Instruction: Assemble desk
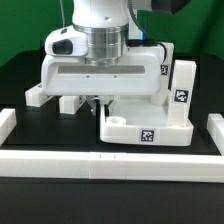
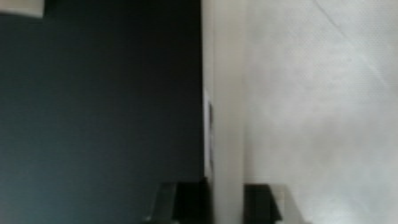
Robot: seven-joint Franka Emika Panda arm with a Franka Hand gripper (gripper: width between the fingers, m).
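The white tray-like tabletop (image 1: 150,125) lies to the exterior view's right, with a tag on its front side. My gripper (image 1: 96,104) hangs at the tabletop's left edge, mostly hidden under the big white hand. In the wrist view the tabletop (image 2: 302,100) fills one side, and its thin rim runs between my two dark fingers (image 2: 183,204). The jaws stand close against the rim on both sides. My gripper (image 2: 224,204) looks shut on that rim. A square white leg (image 1: 183,84) with a tag stands upright at the tabletop's right end. Other white legs (image 1: 34,95) lie behind the hand on the left.
A long low white border wall (image 1: 100,160) runs along the front, with short side pieces at the left (image 1: 8,124) and right (image 1: 214,130). The table surface (image 2: 89,100) is black. A green backdrop stands behind.
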